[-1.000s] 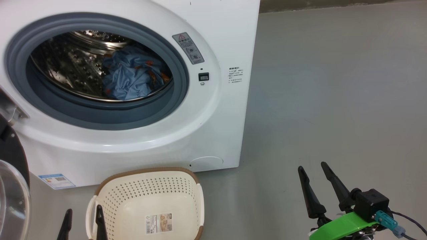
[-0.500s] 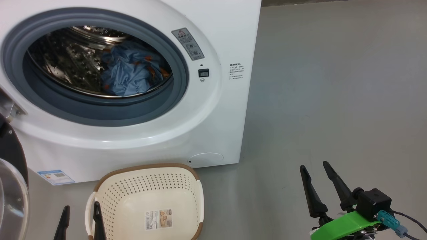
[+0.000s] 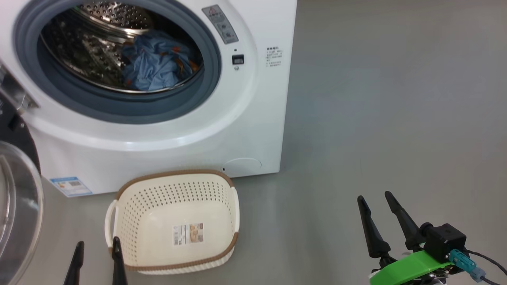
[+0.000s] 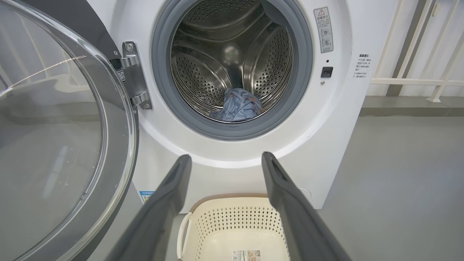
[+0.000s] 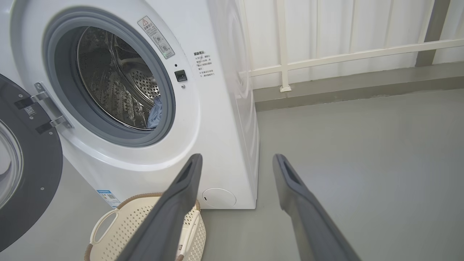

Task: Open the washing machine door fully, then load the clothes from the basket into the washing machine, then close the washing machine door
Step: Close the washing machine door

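We have two pincers, and both stand wide and hold nothing. The left pincer [image 4: 226,158] spreads its two dark fingers [image 4: 170,195] far apart. Just past its tips and lower down sits the basket [image 4: 232,197] on the grey floor [image 3: 396,99]. We can see the basket's pale bottom, with a small paper sticker [image 3: 188,233] on it. In the head view, one finger of the left pincer is at the basket's near corner, but we cannot tell if it touches.

Straight ahead of the left pincer, behind the basket, is the big white washing machine [image 3: 158,150]. The washing machine door [image 4: 54,127] is swung out wide to the left of the left pincer, hanging on a metal hinge [image 4: 132,72].

The clothes [image 4: 237,107] are inside the shiny drum [image 4: 217,54], ahead of the left pincer and higher than its tips. They are a blue bundle with bits of orange, lying low in the drum, near the grey ring [image 4: 232,132] round the hole.

The right pincer [image 5: 238,156] is well apart from the basket. The washing machine is ahead of it and to its left, and so are the clothes. Ahead of it and to its right is grey floor, and far ahead is a white railing [image 5: 326,58].
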You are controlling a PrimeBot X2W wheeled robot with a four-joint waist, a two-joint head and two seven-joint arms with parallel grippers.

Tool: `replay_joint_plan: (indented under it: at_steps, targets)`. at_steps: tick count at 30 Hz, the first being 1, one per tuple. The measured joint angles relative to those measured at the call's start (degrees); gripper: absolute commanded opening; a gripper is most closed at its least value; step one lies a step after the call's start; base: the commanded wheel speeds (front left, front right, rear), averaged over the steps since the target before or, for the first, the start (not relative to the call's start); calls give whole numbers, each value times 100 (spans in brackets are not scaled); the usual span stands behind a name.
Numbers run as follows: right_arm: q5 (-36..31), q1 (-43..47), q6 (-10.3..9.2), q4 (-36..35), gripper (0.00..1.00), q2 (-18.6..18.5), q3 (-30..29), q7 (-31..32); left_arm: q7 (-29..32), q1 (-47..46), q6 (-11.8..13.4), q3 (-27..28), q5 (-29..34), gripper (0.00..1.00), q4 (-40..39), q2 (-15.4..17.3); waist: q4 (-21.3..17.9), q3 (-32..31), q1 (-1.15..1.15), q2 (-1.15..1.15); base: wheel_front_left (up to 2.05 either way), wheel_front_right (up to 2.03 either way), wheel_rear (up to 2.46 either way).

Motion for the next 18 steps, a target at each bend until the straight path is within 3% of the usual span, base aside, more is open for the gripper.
replay_joint_plan:
  at_steps: [8,18]
  targets:
    - [-8,1,0,-4,100,1,-45,0,0,-1,1,14,-7,100,5,0,26,-37,1,0,-97,97,0]
    - [-9,1,0,-3,100,1,-34,0,-1,-2,-11,12,-49,100,62,0,100,-94,0,0,-7,7,0]
